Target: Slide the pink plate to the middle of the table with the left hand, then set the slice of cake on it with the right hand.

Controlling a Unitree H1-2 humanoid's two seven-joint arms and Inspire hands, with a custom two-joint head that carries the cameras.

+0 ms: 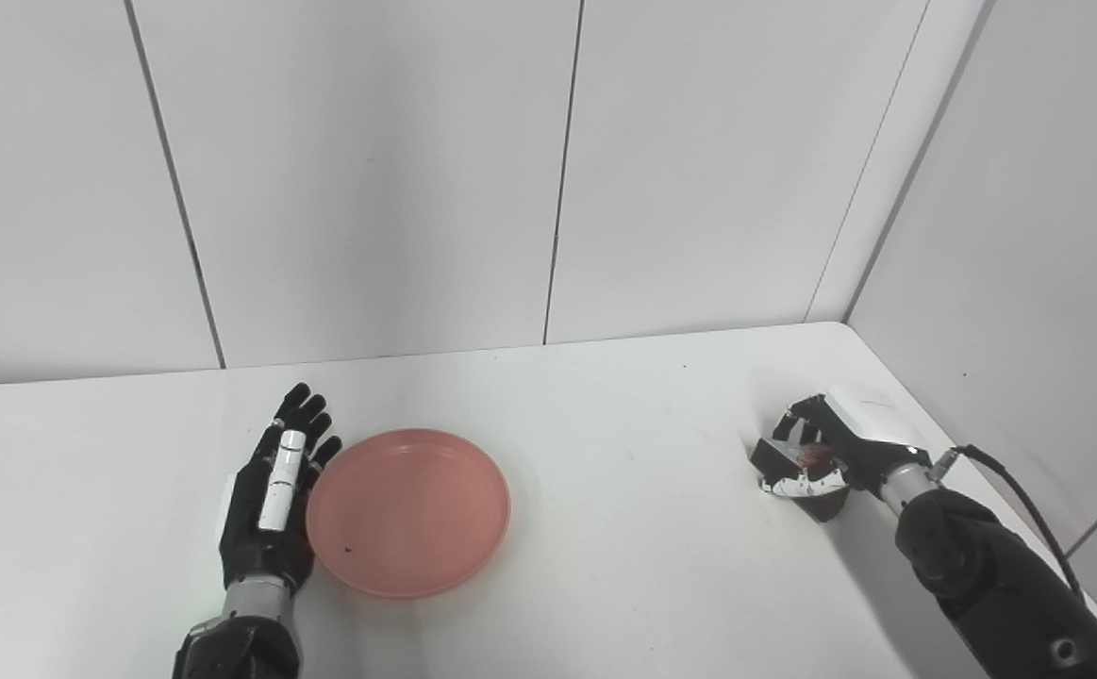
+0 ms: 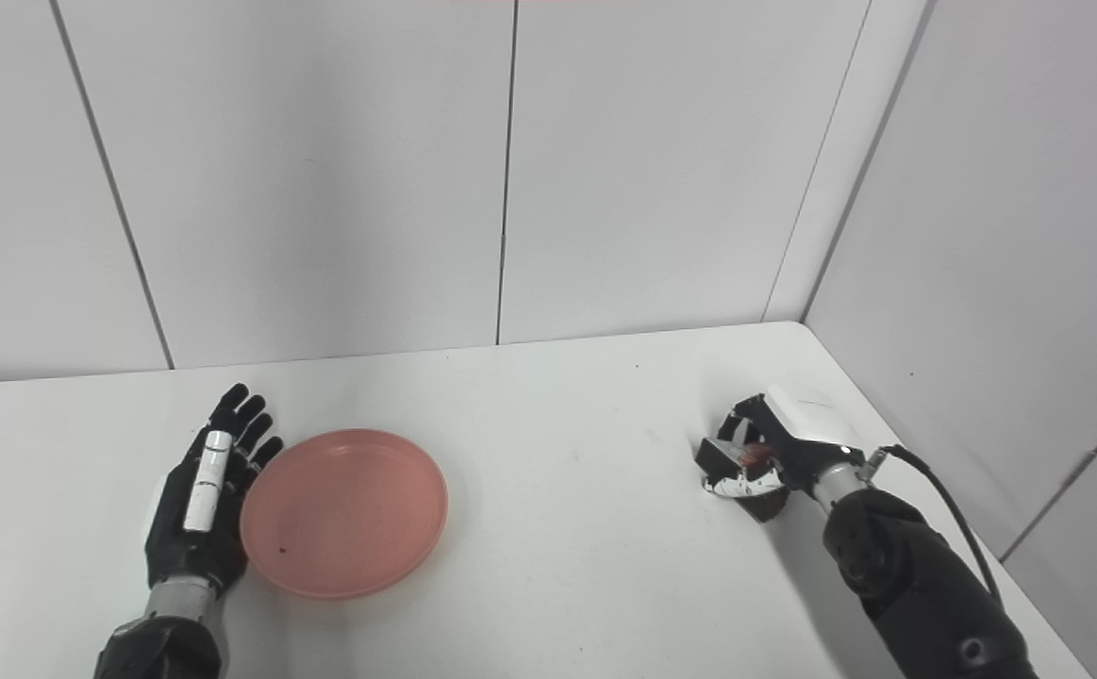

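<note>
— So where does the pink plate (image 1: pixel 408 511) sit, and why is the left hand (image 1: pixel 274 495) pressed up beside it?

— Lower left of centre in the frame, flat on the white worktop (image 1: pixel 605 471), and empty. The left hand lies along its left rim, fingers (image 1: pixel 307 420) straight and spread, gripping nothing. I'd judge that flat, edge-on pose suits a sideways push toward the middle, not a lift.

— And the slice of cake (image 2: pixel 754 457)?

— Far right of the frame, well apart from the plate. Its dark sides, grey top and a small reddish patch show, inside the right hand (image 2: pixel 763 453), whose fingers curl closed around it low at the worktop. Whether it is lifted clear I cannot tell.

— Why keep it out there?

— Probably it isn't waiting: the right hand has only just closed on it, to bring it to the plate.
</note>
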